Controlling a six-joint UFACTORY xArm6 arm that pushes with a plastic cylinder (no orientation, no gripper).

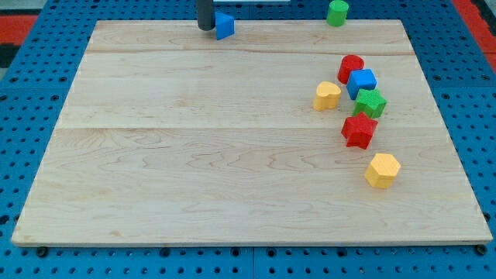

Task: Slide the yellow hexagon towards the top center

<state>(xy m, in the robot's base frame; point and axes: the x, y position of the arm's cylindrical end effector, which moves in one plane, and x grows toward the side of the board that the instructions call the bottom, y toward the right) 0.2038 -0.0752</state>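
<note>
My tip (205, 28), a bare dark rod with no jaws to open or close, grasps nothing and stands at the top edge of the wooden board (194, 155), left of centre, just beside a blue block (225, 25) on its right. The yellow hexagon (382, 170) lies well apart from my tip, low on the view's right side, alone below a cluster. In that cluster, from top to bottom: a red cylinder (350, 67), a blue cube (361, 82), a green star (370, 101) and a red star (359, 129), with a yellow heart-like block (327, 95) just to their left. A green cylinder (337, 12) sits at the top edge, right of centre
</note>
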